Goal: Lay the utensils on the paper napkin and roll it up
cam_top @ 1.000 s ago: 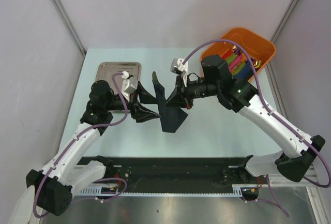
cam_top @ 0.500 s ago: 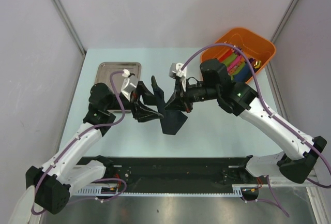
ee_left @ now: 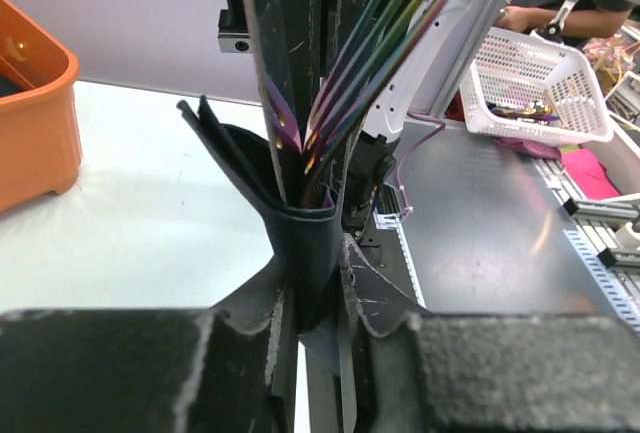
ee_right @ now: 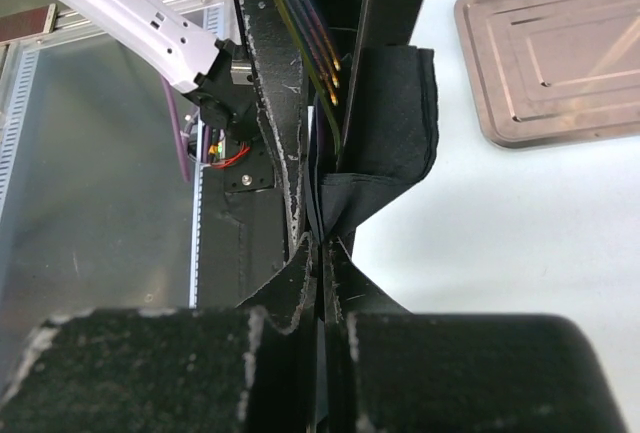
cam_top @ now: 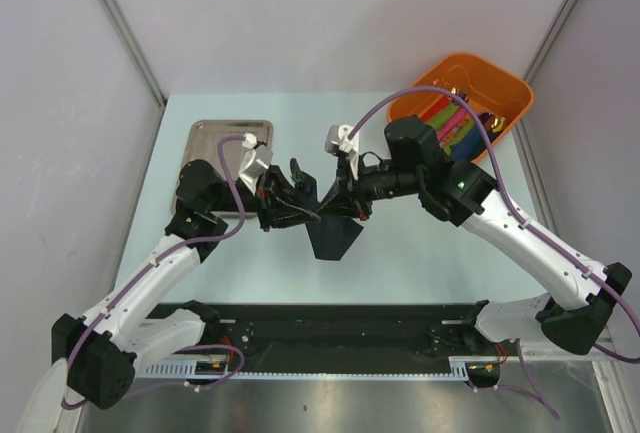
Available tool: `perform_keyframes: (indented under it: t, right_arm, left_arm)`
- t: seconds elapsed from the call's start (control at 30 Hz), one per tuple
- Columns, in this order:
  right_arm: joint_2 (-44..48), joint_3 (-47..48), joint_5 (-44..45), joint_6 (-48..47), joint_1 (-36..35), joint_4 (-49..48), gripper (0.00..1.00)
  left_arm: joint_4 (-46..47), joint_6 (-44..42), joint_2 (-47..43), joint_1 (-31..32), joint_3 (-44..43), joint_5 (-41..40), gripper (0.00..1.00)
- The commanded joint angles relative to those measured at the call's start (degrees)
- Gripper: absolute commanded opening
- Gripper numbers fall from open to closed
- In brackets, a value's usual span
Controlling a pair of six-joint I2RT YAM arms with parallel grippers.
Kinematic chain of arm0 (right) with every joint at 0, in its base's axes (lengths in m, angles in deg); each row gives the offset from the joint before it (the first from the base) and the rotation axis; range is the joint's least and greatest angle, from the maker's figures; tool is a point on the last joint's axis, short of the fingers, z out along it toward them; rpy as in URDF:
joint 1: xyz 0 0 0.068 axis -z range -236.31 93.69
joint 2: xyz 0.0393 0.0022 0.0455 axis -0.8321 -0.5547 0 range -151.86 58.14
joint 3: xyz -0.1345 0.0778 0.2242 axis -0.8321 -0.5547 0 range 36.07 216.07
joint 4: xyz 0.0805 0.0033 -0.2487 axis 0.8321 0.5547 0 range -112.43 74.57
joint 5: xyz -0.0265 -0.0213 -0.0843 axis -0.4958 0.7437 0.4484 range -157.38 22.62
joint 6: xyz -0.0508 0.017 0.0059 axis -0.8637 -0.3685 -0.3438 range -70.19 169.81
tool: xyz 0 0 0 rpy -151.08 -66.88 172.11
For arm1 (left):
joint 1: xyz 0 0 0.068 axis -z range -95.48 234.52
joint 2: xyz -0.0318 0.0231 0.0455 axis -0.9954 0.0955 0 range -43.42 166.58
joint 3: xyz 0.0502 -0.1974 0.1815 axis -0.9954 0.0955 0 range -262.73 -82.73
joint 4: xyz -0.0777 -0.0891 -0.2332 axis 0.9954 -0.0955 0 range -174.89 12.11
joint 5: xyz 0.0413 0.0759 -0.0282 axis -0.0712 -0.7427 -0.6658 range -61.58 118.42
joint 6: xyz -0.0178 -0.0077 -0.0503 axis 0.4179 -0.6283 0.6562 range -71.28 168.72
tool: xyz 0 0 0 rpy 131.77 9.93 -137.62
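Utensils (ee_left: 372, 41) stand wrapped in the paper napkin (cam_top: 331, 237), off the counter (cam_top: 430, 253) between my arms, long axis across their line, with the left gripper (cam_top: 300, 207) and right gripper (cam_top: 336, 199) both clamped on it from opposite sides.

Arms meet mid-table, left gripper (cam_top: 297, 205) pointing to 3 o'clock, right gripper (cam_top: 337, 199) to 9 o'clock, both clamped on the paper napkin (cam_top: 335, 239)
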Motion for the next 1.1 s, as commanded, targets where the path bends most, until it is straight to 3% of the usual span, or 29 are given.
perform_keyframes:
  t: [0.0, 0.1, 0.2, 0.23, 0.27, 0.33, 0.37, 0.43, 0.73, 0.87, 0.97, 1.07]
  right_arm:
    - [2.6, 0.1, 0.2, -0.1, -0.2, -3.7, 0.0]
    - [3.0, -0.3, 0.4, 0.3, -0.1, -4.0, 0.0]
    - [3.2, -0.6, 0.3, 1.3, 0.3, -4.4, 0.01]
    - [3.6, -0.6, 0.2, 1.4, 0.6, -4.4, 0.07]
    - [3.8, -0.7, 0.1, 2.0, 1.1, -4.3, 0.29]
    - [4.4, -0.9, -0.2, 2.3, 2.0, -3.9, 0.5]
    - [4.6, -1.2, -0.3, 2.8, 3.0, -3.8, 0.66]
    - [5.4, -2.0, -0.6, 2.9, 3.9, -2.9, 0.74]
    - [10.7, -8.3, -4.7, 6.1, 6.2, 0.7, 0.84]
    - [10.9, -10.0, -3.4, 5.9, 6.1, 1.1, 0.84]
    - [10.4, -11.3, -3.1, 5.4, 6.1, 1.3, 0.75]
    - [10.0, -11.5, -3.2, 4.3, 6.1, 2.0, 0.59]
  left_arm:
    - [2.6, 0.9, -0.2, 0.6, -0.6, 2.2, 0.15]
    - [3.2, 1.5, -0.3, 0.6, 0.1, 2.5, 0.01]
    - [1.4, 0.2, -0.6, 0.5, 0.2, 2.2, 0.0]
    - [1.0, -0.1, -0.8, 0.5, 0.2, 2.2, 0.0]
    - [0.8, -0.4, -0.9, 0.3, 0.3, 2.1, 0.0]
    - [0.8, -0.7, -0.9, -0.2, 0.1, 1.9, 0.0]
    - [0.7, -0.7, -0.9, -0.7, -0.1, 2.0, 0.0]
    - [1.2, -0.3, -0.7, -1.4, -0.7, 1.8, 0.0]
    - [0.6, -0.4, -0.5, -3.2, -2.4, 0.1, 0.0]
    - [1.1, 0.7, -0.2, -3.3, -3.0, -0.8, 0.0]
    - [1.2, 1.0, -0.4, -3.3, -3.5, -1.2, 0.0]
    - [0.8, 1.1, -0.8, -3.5, -3.7, -1.2, 0.0]
